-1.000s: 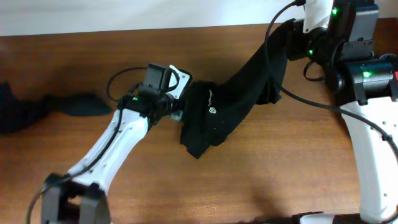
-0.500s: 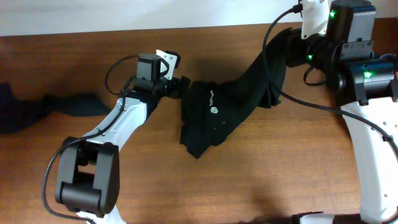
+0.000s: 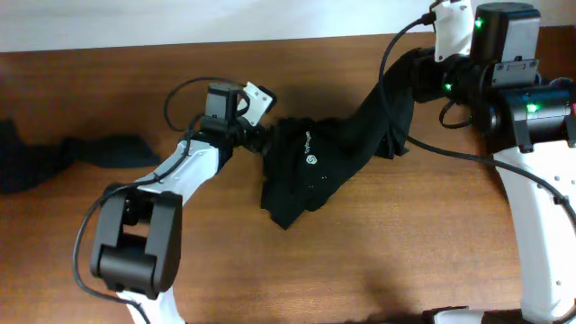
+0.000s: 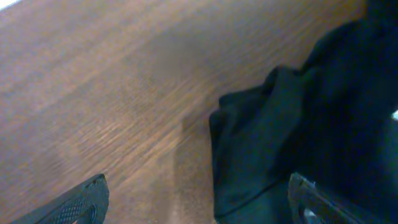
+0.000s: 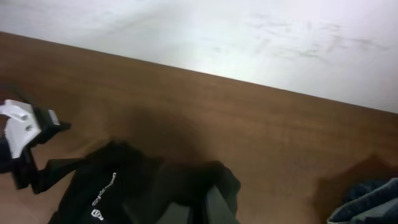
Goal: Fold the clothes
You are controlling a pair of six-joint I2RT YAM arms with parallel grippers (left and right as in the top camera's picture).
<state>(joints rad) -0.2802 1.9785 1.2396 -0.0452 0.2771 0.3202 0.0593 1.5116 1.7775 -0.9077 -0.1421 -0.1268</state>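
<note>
Counter [image 3: 360, 261]: brown wood, nothing fancy
Black garment [image 3: 315, 171]: bunched mid-frame, stretched up toward the upper right
Right fingers [image 5: 214, 202]: clamped on its raised end
Left fingers [image 4: 81, 202]: spread apart, right at its left edge
Dark clothes [image 3: 54, 155]: heaped far left

A black fabric garment [image 3: 315, 171] is stretching across the brown wooden desk [image 3: 405, 252] from middle to far right corner; a dark crumpled cloth [image 3: 72, 157] is lying at the left edge
</note>
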